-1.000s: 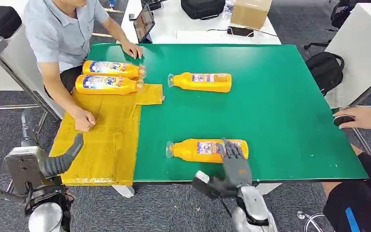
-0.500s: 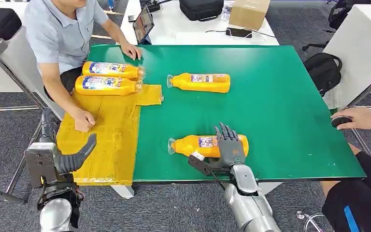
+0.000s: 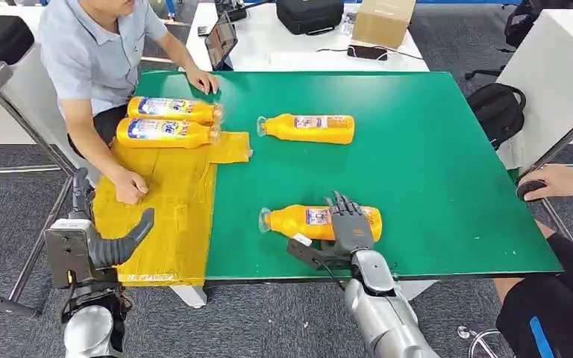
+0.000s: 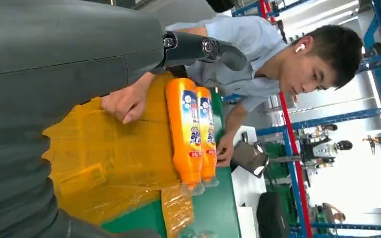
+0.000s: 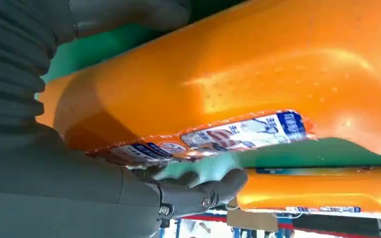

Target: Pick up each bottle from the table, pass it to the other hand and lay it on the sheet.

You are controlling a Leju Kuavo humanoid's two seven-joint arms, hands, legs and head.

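Note:
An orange bottle (image 3: 306, 222) (image 5: 258, 84) lies on its side near the front edge of the green table (image 3: 433, 171), cap to the left. My right hand (image 3: 348, 227) lies over its base end with the fingers spread across the top and the thumb (image 3: 306, 253) (image 5: 198, 191) out on the near side. A second orange bottle (image 3: 306, 128) (image 5: 317, 191) lies farther back. Two more bottles (image 3: 166, 119) (image 4: 191, 129) lie side by side on the yellow sheet (image 3: 171, 216) (image 4: 114, 163). My left hand (image 3: 119, 242) hovers empty off the sheet's front left corner.
A person sits at the left with one hand (image 3: 129, 186) (image 4: 124, 101) on the sheet and the other (image 3: 205, 78) on the table's far corner. Another person's hand (image 3: 559, 183) holds a mouse at the right. A white table with a laptop, a bag and a box stands behind.
My right hand has lowered onto the near bottle. My left arm has sunk slightly and come closer to the sheet. The view has shifted slightly.

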